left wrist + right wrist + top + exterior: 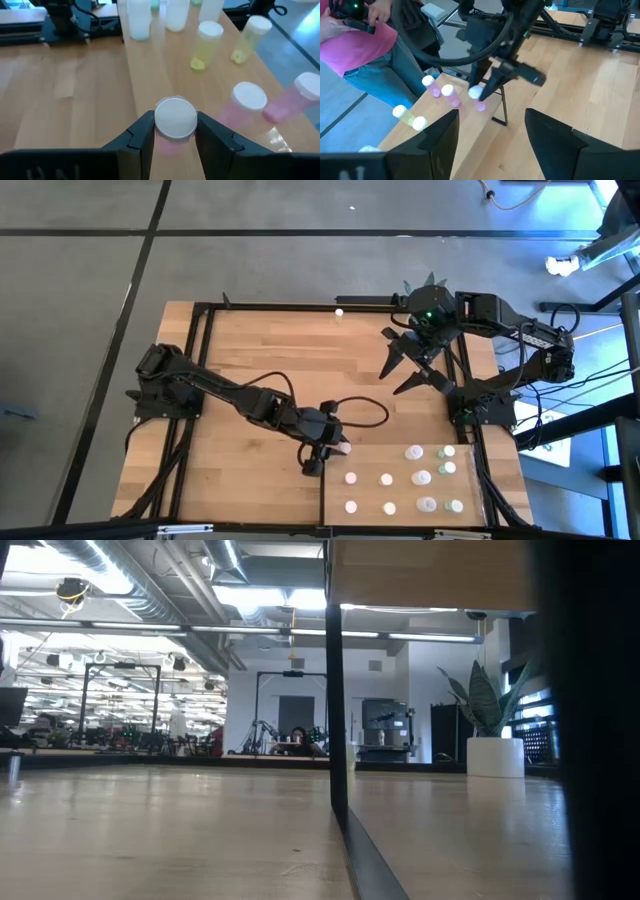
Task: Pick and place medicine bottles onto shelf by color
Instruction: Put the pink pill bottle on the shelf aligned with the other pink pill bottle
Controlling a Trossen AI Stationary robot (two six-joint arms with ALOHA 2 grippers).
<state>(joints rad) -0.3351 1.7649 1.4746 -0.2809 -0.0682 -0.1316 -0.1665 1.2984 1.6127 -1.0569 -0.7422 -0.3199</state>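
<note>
Near the front edge of the surface (250, 360), just at the left border of the shelf (370, 490), the left gripper (335, 445) holds a pink medicine bottle (175, 120) by its white cap, one finger on each side; the left wrist view shows the cap pinched between the two dark fingers (142, 132), with the pink body below it; the bottle sits over the back left corner of the shelf; the left arm reaches across from the left edge of the surface toward the front right corner; on the shelf, which fills the front right corner, the other medicine bottles (420, 477) stand in loose rows, white caps up when seen from above; the left wrist view shows two pink ones (247, 102) close beside the held bottle, two pale yellow ones (206, 44) farther along, and whitish ones (138, 17) beyond those; one small bottle (339, 311) stands alone at the back edge of the surface, well apart from the rest; the right gripper (410, 365) hangs over the right half of the surface, near the back right corner, its fingers spread wide with nothing between them; beyond the front edge, the right wrist view shows a person in a pink top (355, 40) and jeans.
</note>
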